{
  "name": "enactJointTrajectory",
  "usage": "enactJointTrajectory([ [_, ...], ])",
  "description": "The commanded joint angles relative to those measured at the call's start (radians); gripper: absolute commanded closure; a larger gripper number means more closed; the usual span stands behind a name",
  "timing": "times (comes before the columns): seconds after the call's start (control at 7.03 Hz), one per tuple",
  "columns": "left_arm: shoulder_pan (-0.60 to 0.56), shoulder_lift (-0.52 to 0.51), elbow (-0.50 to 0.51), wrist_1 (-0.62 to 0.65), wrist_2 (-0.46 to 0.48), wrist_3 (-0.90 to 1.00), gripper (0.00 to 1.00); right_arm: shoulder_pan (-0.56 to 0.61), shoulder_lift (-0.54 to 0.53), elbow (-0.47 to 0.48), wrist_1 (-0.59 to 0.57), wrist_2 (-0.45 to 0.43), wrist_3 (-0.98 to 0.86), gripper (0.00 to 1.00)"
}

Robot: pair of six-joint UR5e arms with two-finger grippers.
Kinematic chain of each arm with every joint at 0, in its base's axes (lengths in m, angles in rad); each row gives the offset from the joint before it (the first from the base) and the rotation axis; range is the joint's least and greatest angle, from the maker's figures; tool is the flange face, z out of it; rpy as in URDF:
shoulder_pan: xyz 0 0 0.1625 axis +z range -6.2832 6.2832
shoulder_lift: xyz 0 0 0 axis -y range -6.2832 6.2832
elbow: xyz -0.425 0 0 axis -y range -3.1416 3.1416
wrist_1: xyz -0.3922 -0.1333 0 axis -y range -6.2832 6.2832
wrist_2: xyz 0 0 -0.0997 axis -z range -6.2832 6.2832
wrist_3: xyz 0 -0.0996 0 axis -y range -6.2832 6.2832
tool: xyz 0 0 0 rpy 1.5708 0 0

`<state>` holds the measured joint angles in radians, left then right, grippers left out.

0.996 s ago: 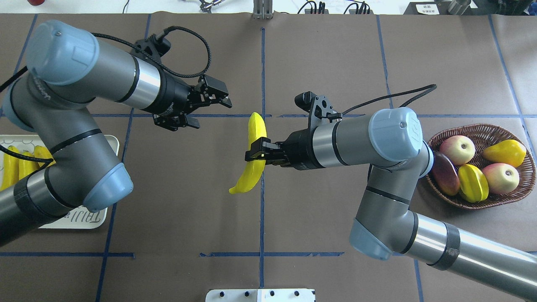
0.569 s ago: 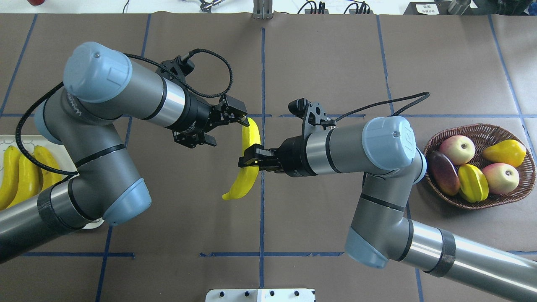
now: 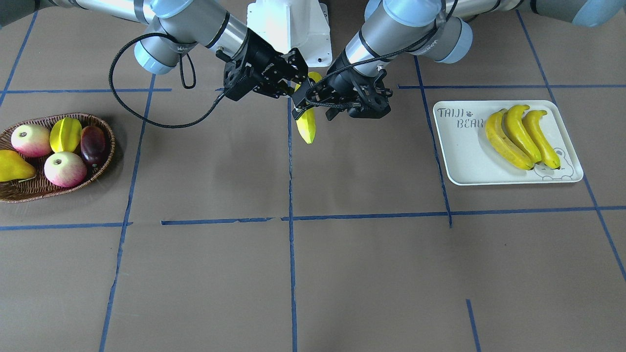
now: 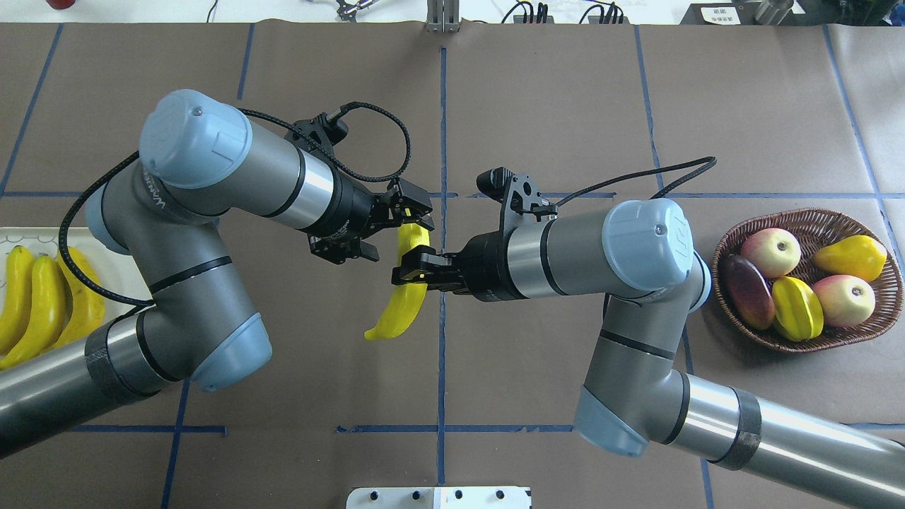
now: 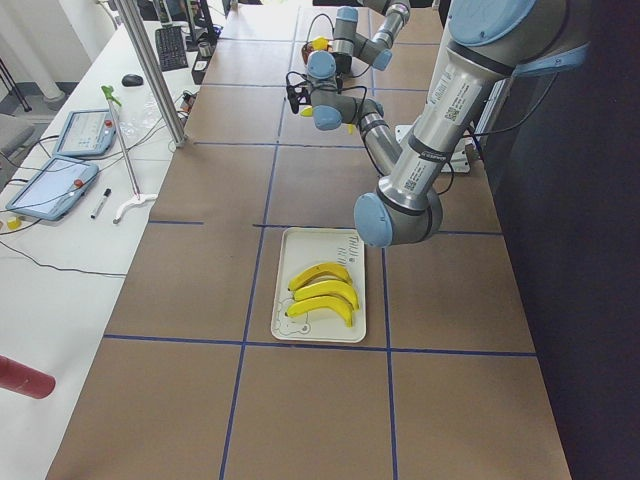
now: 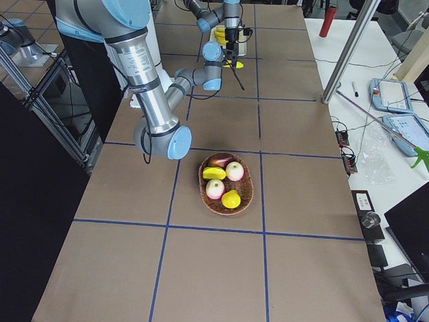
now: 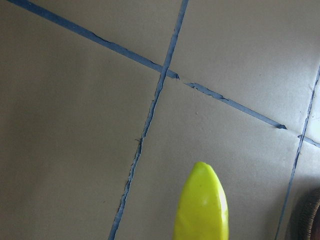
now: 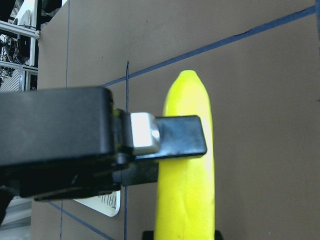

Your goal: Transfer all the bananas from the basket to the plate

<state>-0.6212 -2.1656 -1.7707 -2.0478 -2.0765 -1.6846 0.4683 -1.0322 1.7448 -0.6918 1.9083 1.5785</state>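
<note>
My right gripper (image 4: pixel 410 272) is shut on the middle of a yellow banana (image 4: pixel 396 311) and holds it above the table centre. It also shows in the front view (image 3: pixel 296 85), and one of its fingers (image 8: pixel 175 135) presses on the banana (image 8: pixel 185 165). My left gripper (image 4: pixel 392 232) is open, its jaws on either side of the banana's far end (image 7: pixel 202 210). In the front view, the left gripper (image 3: pixel 307 100) meets the banana (image 3: pixel 307 128). Three bananas (image 3: pixel 518 134) lie on the cream plate (image 3: pixel 459 161), which is far left in the overhead view (image 4: pixel 117 279). The wicker basket (image 4: pixel 813 215) holds no banana.
The basket (image 3: pixel 110 146) holds two apples (image 4: pixel 771 251), a star fruit (image 4: pixel 797 307), a yellow pear (image 4: pixel 852 256) and a dark red fruit (image 4: pixel 746 290). Both arms meet over the table centre. Blue tape lines cross the brown table. A white mount (image 4: pixel 438 497) sits at the near edge.
My left arm has moved slightly right, closer to the banana, and its open jaws now stand at the banana's far end. My right gripper has carried the banana slightly left.
</note>
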Motion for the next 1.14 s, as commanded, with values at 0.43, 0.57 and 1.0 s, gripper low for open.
enactJointTrajectory([
  [0.43, 0.003, -0.008, 0.005, 0.0, 0.003, 0.002, 0.33, -0.011, 0.003, -0.001, 0.009, -0.023, 0.0, 0.84],
  [0.57, 0.003, -0.007, 0.005, 0.0, 0.003, 0.002, 0.33, -0.013, 0.003, -0.002, 0.02, -0.023, 0.0, 0.84],
  [1.0, 0.003, -0.007, 0.005, -0.021, 0.003, 0.0, 0.35, -0.017, 0.001, -0.002, 0.02, -0.031, 0.0, 0.84],
])
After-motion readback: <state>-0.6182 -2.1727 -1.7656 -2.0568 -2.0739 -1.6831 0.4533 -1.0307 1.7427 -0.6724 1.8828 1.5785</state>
